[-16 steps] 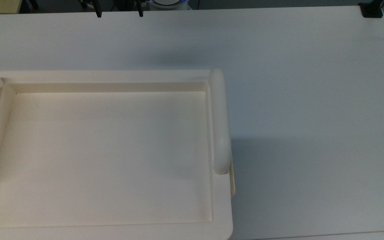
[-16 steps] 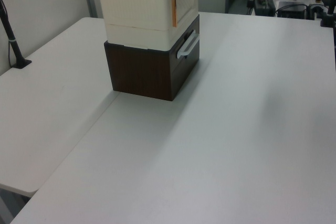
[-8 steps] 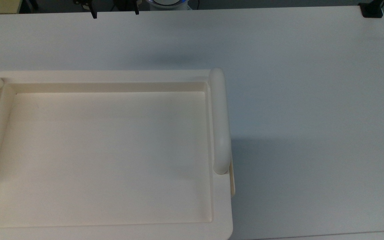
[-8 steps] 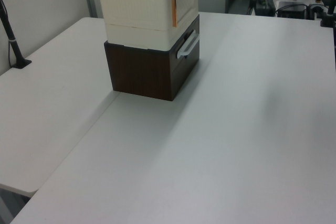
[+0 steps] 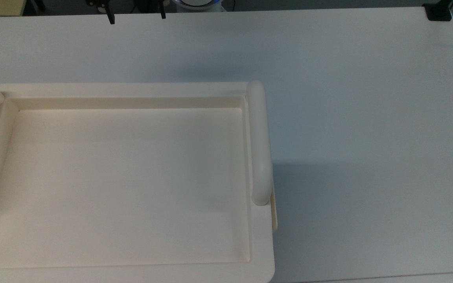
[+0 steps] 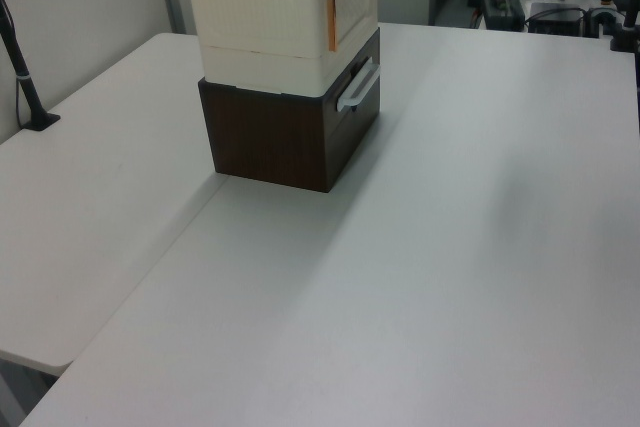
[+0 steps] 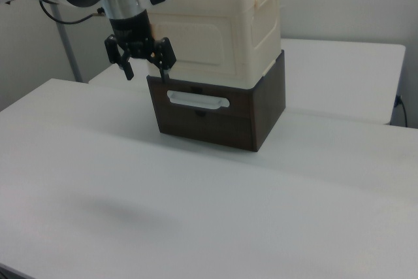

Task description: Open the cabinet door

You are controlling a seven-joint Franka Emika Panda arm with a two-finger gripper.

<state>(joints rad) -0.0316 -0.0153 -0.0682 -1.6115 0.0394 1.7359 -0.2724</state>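
the claw (image 7: 147,68), fingers apart, hangs before the cabinet door (image 7: 196,42), at 10 o'clock over the white worktop (image 7: 196,207).

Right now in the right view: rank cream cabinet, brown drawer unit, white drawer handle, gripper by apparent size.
1. cream cabinet
2. brown drawer unit, smaller in view
3. gripper with its open fingers; it may sit nearer the camera, so this rank is unsure
4. white drawer handle
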